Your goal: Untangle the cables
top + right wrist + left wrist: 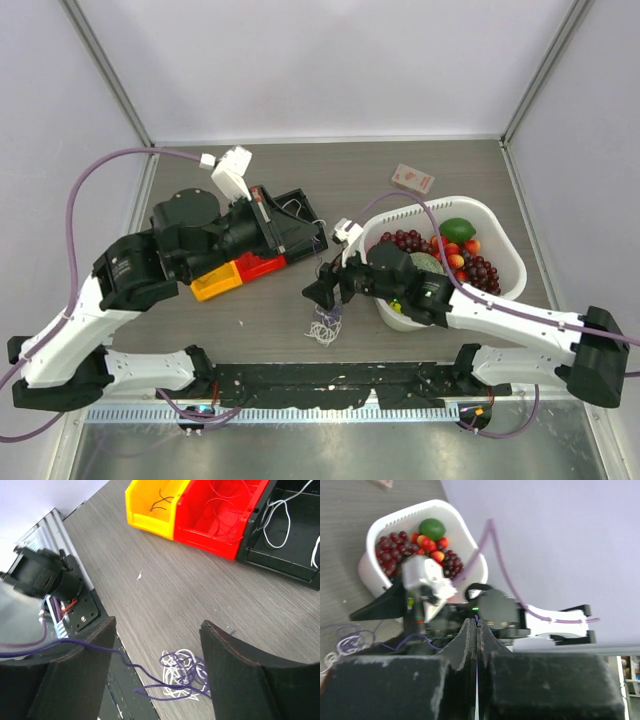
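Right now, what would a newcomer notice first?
The white basket of grapes and bright fruit at the table's right, then the yellow bin and red bin left of centre. Near the front edge, a cable tangle lies by the open right hand; the left hand pinches a purple cord.

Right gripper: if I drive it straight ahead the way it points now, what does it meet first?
Most likely the yellow bin or the table near it; depth is hard to judge.
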You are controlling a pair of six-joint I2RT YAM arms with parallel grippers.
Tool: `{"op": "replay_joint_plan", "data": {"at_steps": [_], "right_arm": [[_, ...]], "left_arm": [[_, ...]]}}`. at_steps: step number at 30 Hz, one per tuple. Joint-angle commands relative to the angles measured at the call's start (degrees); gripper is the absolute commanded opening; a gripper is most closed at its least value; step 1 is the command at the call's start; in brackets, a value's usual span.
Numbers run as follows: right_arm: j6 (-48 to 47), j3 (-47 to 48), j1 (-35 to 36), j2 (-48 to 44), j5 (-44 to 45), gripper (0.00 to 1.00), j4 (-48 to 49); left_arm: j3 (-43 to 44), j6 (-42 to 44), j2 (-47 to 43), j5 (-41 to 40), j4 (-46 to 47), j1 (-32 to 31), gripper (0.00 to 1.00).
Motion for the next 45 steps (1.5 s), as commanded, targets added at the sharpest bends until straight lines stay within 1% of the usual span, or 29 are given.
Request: {"op": "replay_joint_plan", "data": {"at_steps": [1, 2, 3, 5, 7, 10, 12, 16, 20, 24, 27, 29, 34, 35, 37, 40, 41, 42, 44, 45], "right_arm": [[3.8, 1.2, 0.4, 5.2, 9.5, 0.68, 7.1], [4.6, 0.4, 0.4, 6.3, 11.4, 0.63, 7.0], [6.1, -0.2, 0.3, 7.7, 13.2, 0.62, 7.1], [6.4, -2.9, 0.4, 9.0, 12.8, 0.61, 8.0], [7.1, -6.0, 0.4, 9.1, 12.0, 0.61, 9.6], [6.2, -8.3, 0.9, 8.8, 11.5, 0.59, 7.9], [4.9, -9.0, 1.3, 8.3, 12.8, 0.59, 5.3], [3.7, -11.0, 1.3, 6.1, 14.0, 0.59, 3.3], [3.8, -12.4, 1.3, 3.5, 13.5, 0.60, 3.7], [1.8, -9.9, 1.4, -0.2, 9.5, 0.70, 3.7], [1.1, -6.1, 1.4, -2.7, 10.8, 0.81, 4.4], [-0.5, -2.0, 1.4, -3.0, 10.9, 0.84, 4.3], [-3.4, 10.0, 1.4, -0.8, 6.5, 0.83, 3.7], [-3.0, 11.1, 1.3, 0.2, 3.9, 0.83, 3.2], [-1.9, 13.3, 1.4, 0.7, 3.1, 0.82, 3.0], [-0.6, 14.8, 1.4, 0.0, 4.2, 0.82, 2.8], [0.4, 15.3, 1.4, -0.4, 5.4, 0.81, 1.6], [1.1, 17.0, 1.4, -0.4, 10.0, 0.81, -1.6], [3.1, 19.7, 1.4, -0.2, 11.8, 0.81, -5.2], [3.5, 20.5, 1.3, -0.3, 11.0, 0.81, -5.6]], "left_arm": [[6.9, 1.0, 1.0, 1.5, 4.6, 0.1, 0.00], [8.3, 1.0, 1.3, 2.1, 5.9, 0.1, 0.00], [10.4, 1.1, 2.1, 2.5, 6.3, 0.2, 0.00], [15.4, 1.9, 3.8, 2.5, 5.4, 0.2, 0.00], [23.3, 4.5, 6.2, 1.4, 2.9, 0.1, 0.00], [34.7, 8.2, 9.9, -4.4, -2.5, 0.1, 0.00], [38.8, 9.7, 11.3, -8.5, -4.5, 0.2, 0.00], [39.0, 11.9, 11.5, -12.4, -2.9, 0.2, 0.00], [41.5, 13.2, 12.9, -12.7, -1.9, 0.1, 0.00], [41.9, 12.3, 13.3, -12.7, -1.7, 0.1, 0.00], [40.4, 11.4, 12.8, -12.1, -1.4, 0.1, 0.00], [39.2, 10.5, 12.2, -12.0, -1.5, 0.1, 0.00], [36.5, 9.1, 10.3, -12.0, -0.9, 0.1, 0.00], [36.2, 9.1, 10.3, -12.0, -0.7, 0.2, 0.00], [36.3, 9.1, 10.1, -12.2, -0.5, 0.2, 0.00], [36.6, 9.1, 9.9, -12.5, -0.4, 0.1, 0.00], [36.5, 9.0, 9.8, -12.8, -0.5, 0.2, 0.00], [36.5, 8.8, 9.7, -12.9, -0.6, 0.2, 0.00], [36.4, 8.6, 9.5, -13.1, -1.1, 0.2, 0.00], [36.1, 8.4, 9.4, -13.1, -1.1, 0.1, 0.00]]}}
